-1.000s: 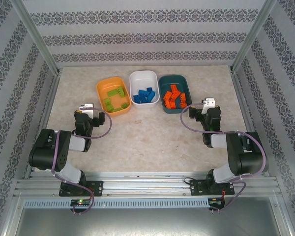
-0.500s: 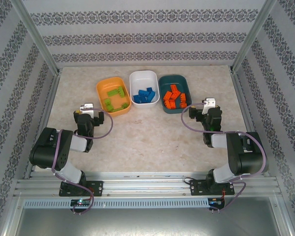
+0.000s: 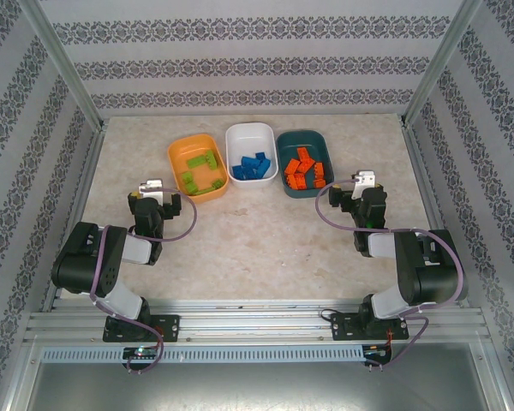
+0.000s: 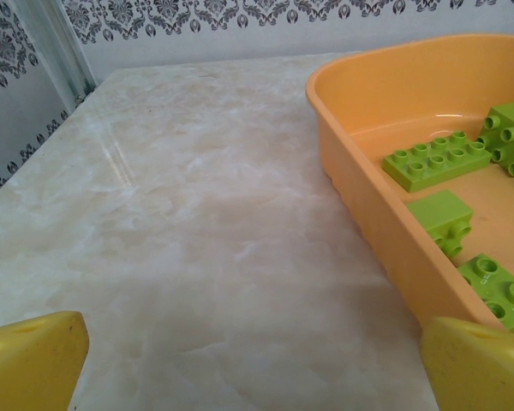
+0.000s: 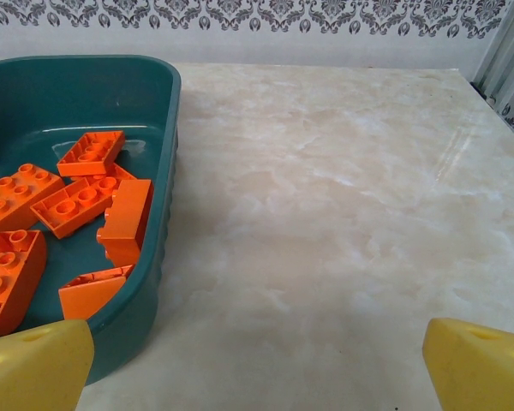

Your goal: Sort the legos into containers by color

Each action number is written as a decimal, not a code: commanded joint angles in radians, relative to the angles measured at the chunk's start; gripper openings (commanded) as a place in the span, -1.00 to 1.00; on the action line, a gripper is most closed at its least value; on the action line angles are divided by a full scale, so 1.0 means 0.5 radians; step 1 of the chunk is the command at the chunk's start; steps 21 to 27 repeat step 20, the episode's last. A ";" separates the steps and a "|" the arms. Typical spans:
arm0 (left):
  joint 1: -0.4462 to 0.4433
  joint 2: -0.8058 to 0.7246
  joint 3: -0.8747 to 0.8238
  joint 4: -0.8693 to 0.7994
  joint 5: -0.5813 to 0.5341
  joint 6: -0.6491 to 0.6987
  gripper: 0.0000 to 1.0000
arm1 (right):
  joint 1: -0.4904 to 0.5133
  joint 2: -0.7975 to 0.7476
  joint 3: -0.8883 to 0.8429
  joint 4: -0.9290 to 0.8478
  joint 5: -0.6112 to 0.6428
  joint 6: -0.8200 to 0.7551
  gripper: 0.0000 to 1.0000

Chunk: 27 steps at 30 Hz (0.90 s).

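1. Three tubs stand in a row: green bricks (image 3: 191, 180) in the orange tub (image 3: 193, 151), blue bricks (image 3: 251, 166) in the white tub (image 3: 248, 137), orange bricks (image 3: 301, 171) in the teal tub (image 3: 300, 139).
2. The left gripper (image 4: 255, 364) gapes wide, empty, near the orange tub.
3. The right gripper (image 5: 257, 364) likewise, near the teal tub.

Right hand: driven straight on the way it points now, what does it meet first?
The centre line looks free: the right hand faces bare table as far as the back wall. The finger nearest the teal tub may clip its corner, though depth is unclear.
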 commanded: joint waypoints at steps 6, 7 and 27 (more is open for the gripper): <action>0.012 0.010 0.033 0.004 -0.002 -0.019 1.00 | -0.019 0.014 0.017 0.029 -0.037 0.030 0.96; 0.013 0.011 0.031 0.003 -0.002 -0.019 1.00 | -0.019 0.015 0.017 0.029 -0.035 0.029 0.96; 0.013 0.011 0.033 0.005 -0.003 -0.020 1.00 | -0.016 0.016 0.014 0.033 -0.047 0.021 0.96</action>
